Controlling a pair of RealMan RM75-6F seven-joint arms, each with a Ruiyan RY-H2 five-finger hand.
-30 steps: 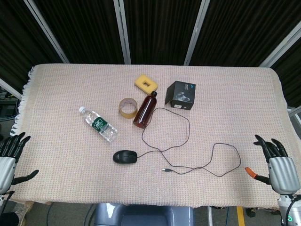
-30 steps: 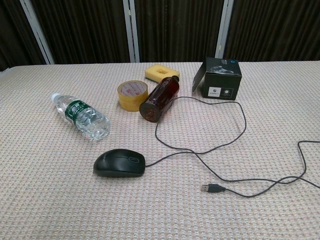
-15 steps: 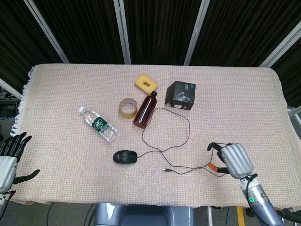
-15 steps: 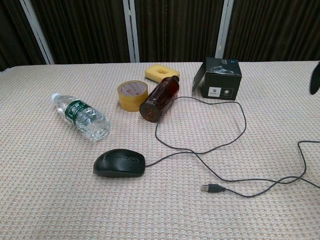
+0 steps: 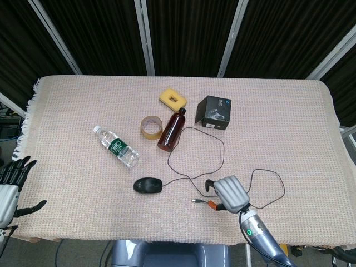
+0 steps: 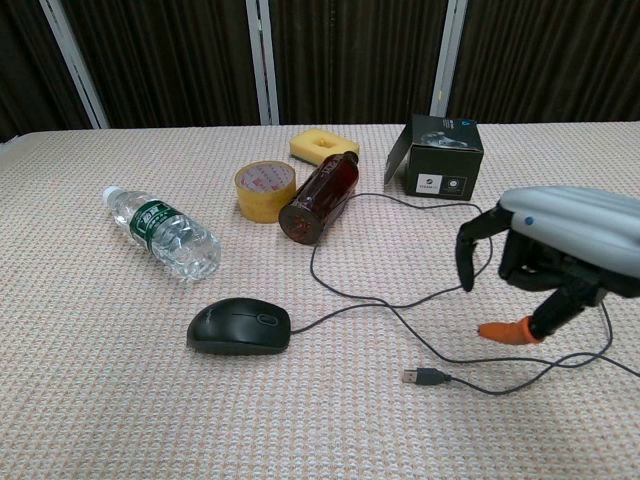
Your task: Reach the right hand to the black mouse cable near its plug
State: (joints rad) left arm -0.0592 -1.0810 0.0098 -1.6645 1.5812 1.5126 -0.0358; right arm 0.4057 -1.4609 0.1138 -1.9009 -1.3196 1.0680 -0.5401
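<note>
A black mouse lies near the table's front edge, and its thin black cable loops back and right, ending in a plug. My right hand hovers just right of the plug, above the cable, with fingers curved downward and an orange-tipped thumb. It holds nothing. At the far left edge of the head view my left hand stays off the table, fingers spread.
Further back stand a water bottle lying on its side, a tape roll, a brown bottle lying down, a yellow sponge and a black box. A woven cloth covers the table.
My right hand has swept in from the right edge of the table leftward to a spot beside the plug. The left hand and all objects have stayed put.
</note>
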